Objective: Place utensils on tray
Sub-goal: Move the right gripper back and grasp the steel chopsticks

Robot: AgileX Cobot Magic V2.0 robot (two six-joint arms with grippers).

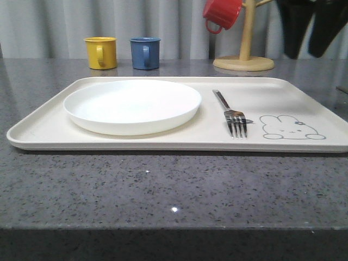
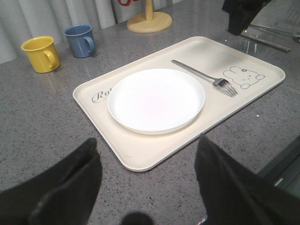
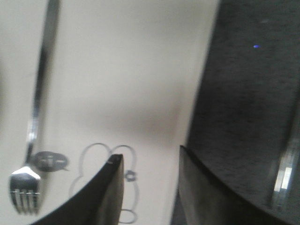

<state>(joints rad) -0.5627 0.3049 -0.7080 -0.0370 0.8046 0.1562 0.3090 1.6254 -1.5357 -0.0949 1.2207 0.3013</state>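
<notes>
A silver fork (image 1: pixel 231 113) lies on the cream tray (image 1: pixel 49 126), tines toward the front, between the white plate and the rabbit drawing (image 1: pixel 291 128). The left wrist view shows the fork (image 2: pixel 201 76) on the tray (image 2: pixel 140 157) too. Long shiny utensils (image 2: pixel 272 43) lie on the counter just past the tray's right rim, blurred in the right wrist view (image 3: pixel 282 176). My right gripper (image 1: pixel 305 54) hangs high over the tray's far right corner. It is open and empty (image 3: pixel 149 154), above the rabbit and the rim. My left gripper (image 2: pixel 146 143) is open and empty over the counter near the tray's front left corner.
A round white plate (image 1: pixel 132 104) fills the tray's left half. Behind the tray stand a yellow mug (image 1: pixel 101 53), a blue mug (image 1: pixel 145 53) and a wooden mug tree (image 1: pixel 244 61) holding a red mug (image 1: pixel 222 14). Bare grey counter (image 1: pixel 163 190) runs along the front.
</notes>
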